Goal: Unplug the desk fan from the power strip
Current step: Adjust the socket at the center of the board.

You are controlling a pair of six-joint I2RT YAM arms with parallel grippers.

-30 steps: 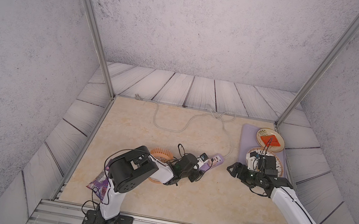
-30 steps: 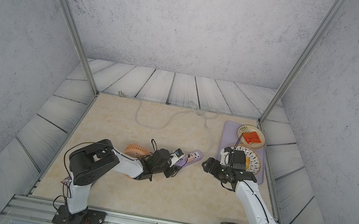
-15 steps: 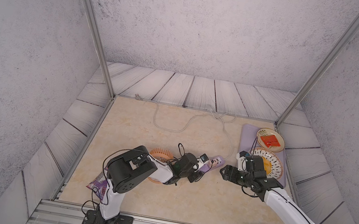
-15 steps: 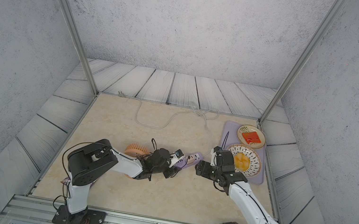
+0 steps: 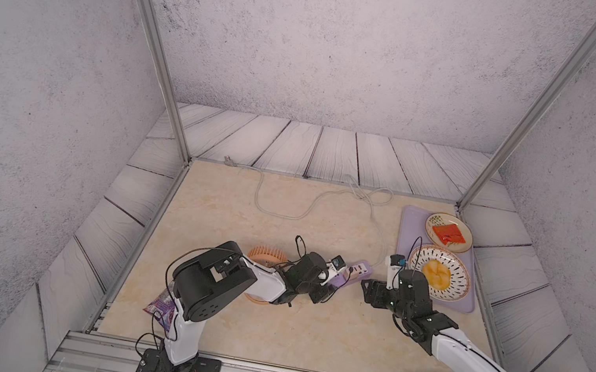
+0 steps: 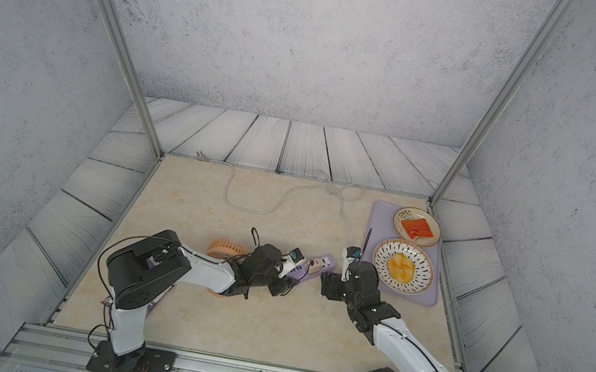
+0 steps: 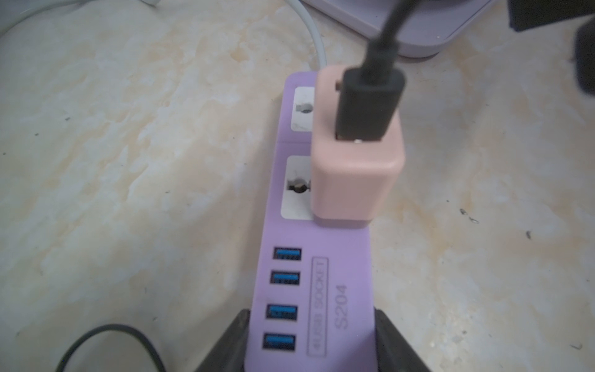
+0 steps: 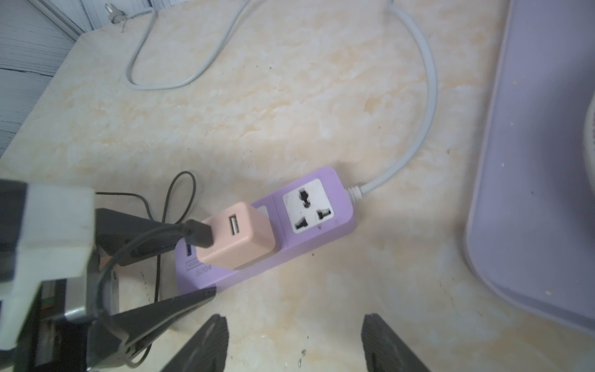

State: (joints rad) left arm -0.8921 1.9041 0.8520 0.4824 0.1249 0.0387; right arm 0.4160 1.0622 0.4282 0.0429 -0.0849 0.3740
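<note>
In a top view the power strip [image 5: 357,272] lay mid-table, right of the fan [image 5: 264,255]. The left wrist view showed the left gripper [image 7: 310,325] clamping it, with the plug [image 7: 354,180] seated. The right wrist view showed the right gripper [image 8: 296,338] half-open and empty; unplugging remained.

desk fan [image 5: 263,255] plug [image 7: 355,174] in power strip [image 7: 317,283]

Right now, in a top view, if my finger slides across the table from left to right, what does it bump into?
Purple snack packet → orange desk fan → power strip → lavender tray.
</note>
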